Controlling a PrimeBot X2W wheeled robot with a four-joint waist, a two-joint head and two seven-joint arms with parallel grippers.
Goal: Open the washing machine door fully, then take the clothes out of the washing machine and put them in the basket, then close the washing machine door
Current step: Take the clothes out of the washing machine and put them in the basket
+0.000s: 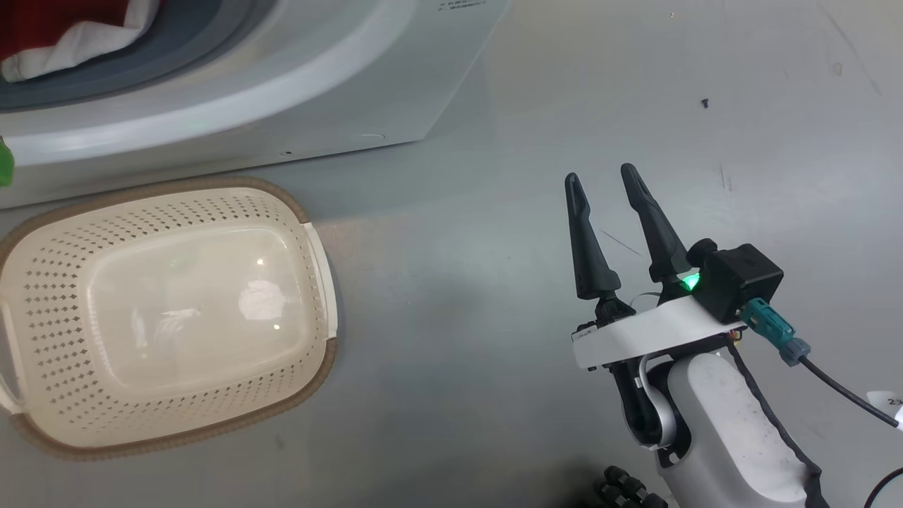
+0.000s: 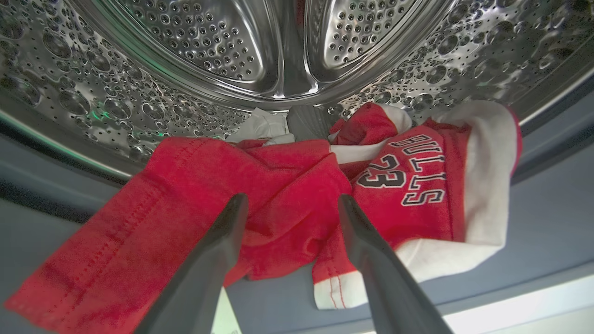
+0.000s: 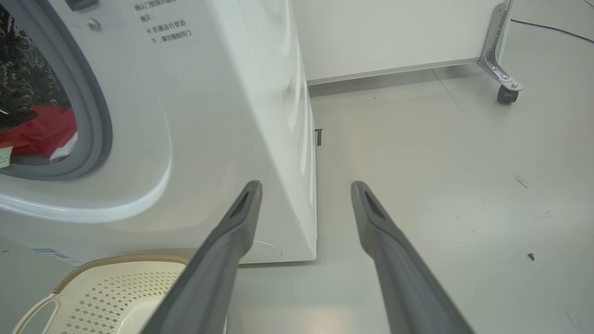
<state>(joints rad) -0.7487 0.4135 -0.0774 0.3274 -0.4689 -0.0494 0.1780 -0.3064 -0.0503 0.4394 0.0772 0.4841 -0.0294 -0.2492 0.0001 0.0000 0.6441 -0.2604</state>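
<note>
The clothes (image 2: 260,195), red jerseys with white trim and "BULLS 23" lettering, lie at the mouth of the washing machine's steel drum and spill over the grey gasket. My left gripper (image 2: 290,204) is open at the opening, its two dark fingers just above the red fabric with nothing between them. The clothes (image 1: 63,35) also peek out at the head view's top left. The washing machine (image 1: 296,85) has its opening uncovered; its door is out of view. The cream basket (image 1: 162,310) stands empty on the floor before it. My right gripper (image 1: 603,180) hangs open over bare floor to the basket's right.
Grey floor (image 1: 635,85) stretches to the right of the machine. In the right wrist view a white panel on a caster (image 3: 506,93) stands at the back right. A small dark screw (image 1: 704,103) lies on the floor.
</note>
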